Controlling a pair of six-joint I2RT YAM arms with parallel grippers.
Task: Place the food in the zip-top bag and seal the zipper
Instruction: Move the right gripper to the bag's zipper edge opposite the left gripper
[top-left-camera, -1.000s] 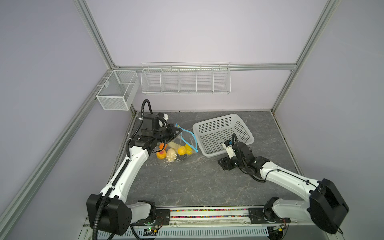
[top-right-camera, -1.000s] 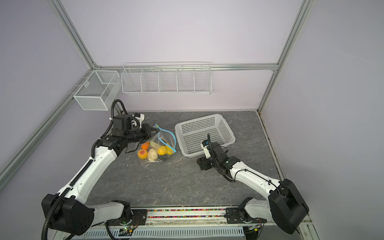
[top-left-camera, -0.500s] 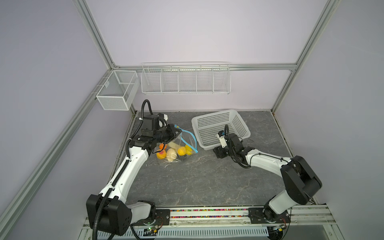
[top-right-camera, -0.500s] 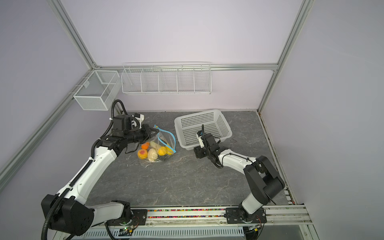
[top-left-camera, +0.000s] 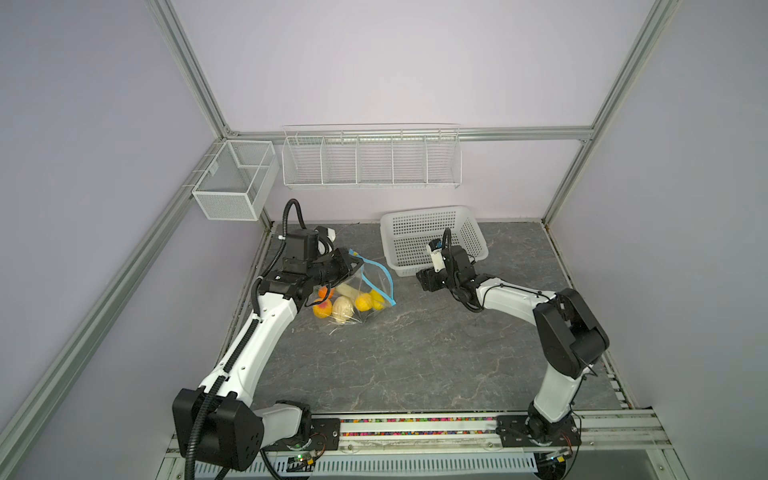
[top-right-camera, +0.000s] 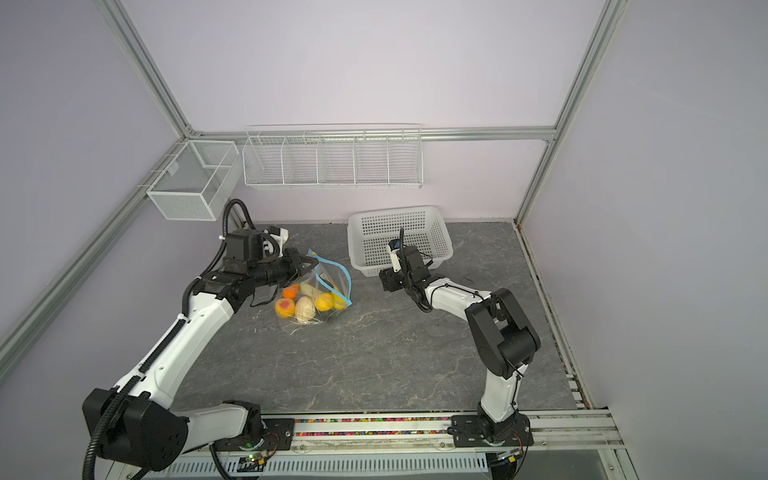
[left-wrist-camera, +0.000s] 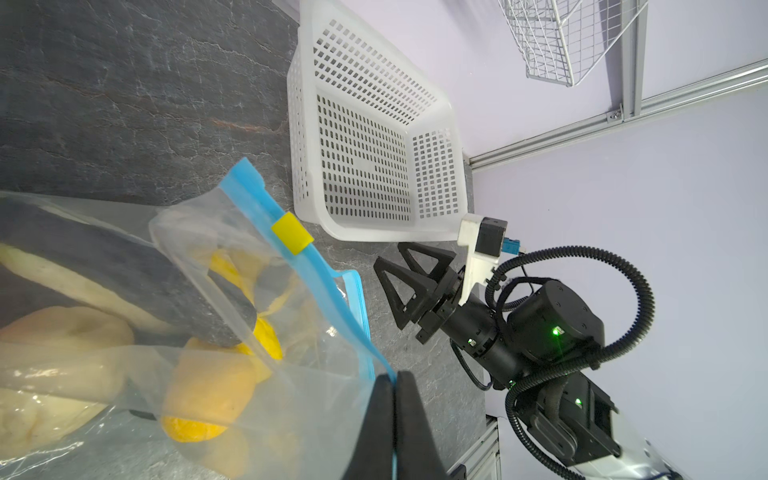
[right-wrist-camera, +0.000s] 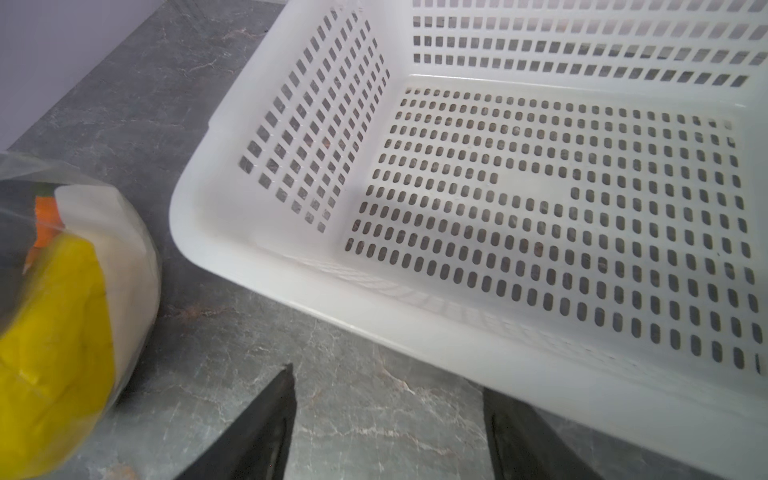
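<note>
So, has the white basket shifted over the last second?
Yes: the white basket has slid back toward the rear wall below the wire rack.

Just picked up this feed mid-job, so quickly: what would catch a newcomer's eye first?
The clear zip-top bag, bulging with orange and yellow toy food, lies left of centre, its blue zipper edge pinched in the shut left pincer. To its right, the open right pincer points at the bag from beside the white perforated basket.
</note>
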